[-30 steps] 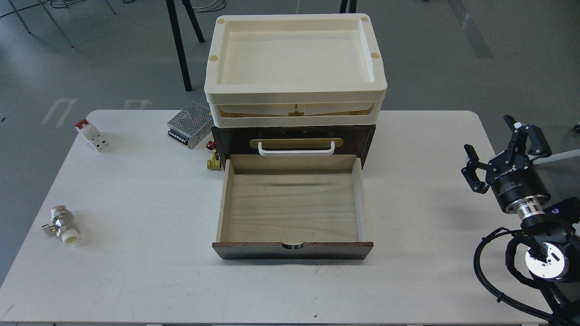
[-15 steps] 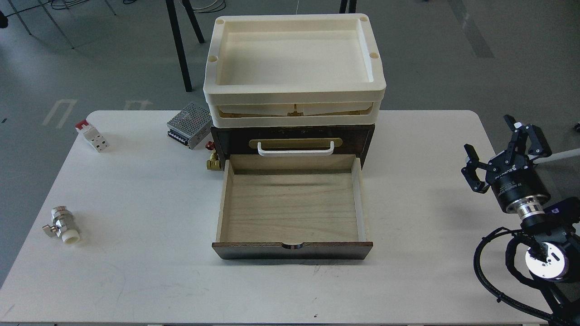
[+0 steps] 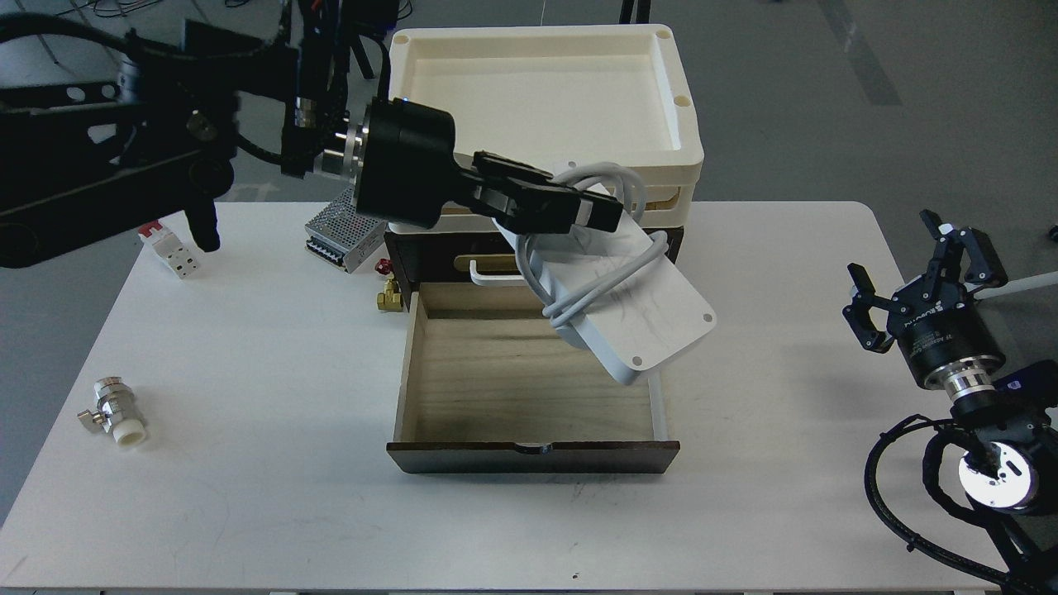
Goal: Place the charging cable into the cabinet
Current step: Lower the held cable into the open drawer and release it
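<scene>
Your left hand (image 3: 607, 216) grips the charging cable (image 3: 628, 306) above the cabinet (image 3: 533, 454)'s open drawer; lowering and release remain. Your right hand (image 3: 922, 273) idles, fingers spread.

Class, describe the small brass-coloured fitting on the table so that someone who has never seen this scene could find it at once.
Start at the dark brown cabinet in the middle of the white table, under the cream tray. At its left front corner, beside the open drawer, stands the brass fitting. Its gold body and small red knob set it apart from the perforated metal box behind it.
</scene>
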`<state>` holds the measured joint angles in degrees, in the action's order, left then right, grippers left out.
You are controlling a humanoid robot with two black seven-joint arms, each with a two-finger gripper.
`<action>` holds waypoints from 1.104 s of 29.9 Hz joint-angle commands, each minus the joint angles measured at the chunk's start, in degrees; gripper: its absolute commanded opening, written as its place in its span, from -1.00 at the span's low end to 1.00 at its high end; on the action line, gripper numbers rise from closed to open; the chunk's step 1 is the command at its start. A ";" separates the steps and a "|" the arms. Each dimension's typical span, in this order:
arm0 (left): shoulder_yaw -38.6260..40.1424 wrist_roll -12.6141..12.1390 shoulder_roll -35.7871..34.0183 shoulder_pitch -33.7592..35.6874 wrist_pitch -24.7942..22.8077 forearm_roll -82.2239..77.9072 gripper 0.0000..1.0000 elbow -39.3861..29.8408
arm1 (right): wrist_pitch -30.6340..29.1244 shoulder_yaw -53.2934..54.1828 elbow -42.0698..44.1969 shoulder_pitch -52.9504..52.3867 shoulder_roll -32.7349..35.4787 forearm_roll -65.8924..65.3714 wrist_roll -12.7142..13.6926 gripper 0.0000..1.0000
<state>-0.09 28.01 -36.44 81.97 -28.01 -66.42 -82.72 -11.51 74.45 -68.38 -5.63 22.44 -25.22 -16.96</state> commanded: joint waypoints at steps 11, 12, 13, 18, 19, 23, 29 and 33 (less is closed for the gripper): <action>0.35 -0.01 7.78 -16.75 6.03 -7.85 -0.88 8.97 | -0.01 0.00 0.00 0.00 -0.03 0.00 0.00 0.99; 0.18 -0.01 8.31 -17.71 6.64 -7.85 -0.88 10.11 | -0.01 0.00 0.00 0.00 -0.03 0.00 0.00 0.99; -0.08 -0.01 8.83 -18.51 7.00 -7.85 -0.88 11.78 | -0.01 0.00 0.00 0.00 -0.03 0.00 0.00 0.99; -0.09 -0.01 13.93 -21.67 7.44 -7.76 -0.87 18.63 | -0.01 0.00 0.00 0.00 -0.03 0.00 0.00 0.99; 0.00 -0.01 14.46 -22.38 7.53 -7.67 -0.87 20.13 | -0.01 0.00 0.00 0.00 0.15 0.00 0.00 0.99; 0.35 -0.01 15.95 -23.70 7.62 -7.67 -0.87 23.74 | -0.01 0.00 0.00 0.00 -0.03 0.00 0.00 0.99; 0.44 -0.01 19.47 -23.88 8.05 -6.79 -0.86 28.57 | -0.01 0.08 0.00 0.00 -0.03 0.00 0.00 0.99; 0.35 -0.01 19.91 -25.02 9.02 -6.97 -0.86 31.83 | -0.01 0.08 0.00 0.00 -0.03 0.00 0.00 0.99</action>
<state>0.38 27.99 -16.89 57.77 -19.53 -73.22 -53.01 -11.51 74.45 -68.38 -5.63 22.41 -25.22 -16.96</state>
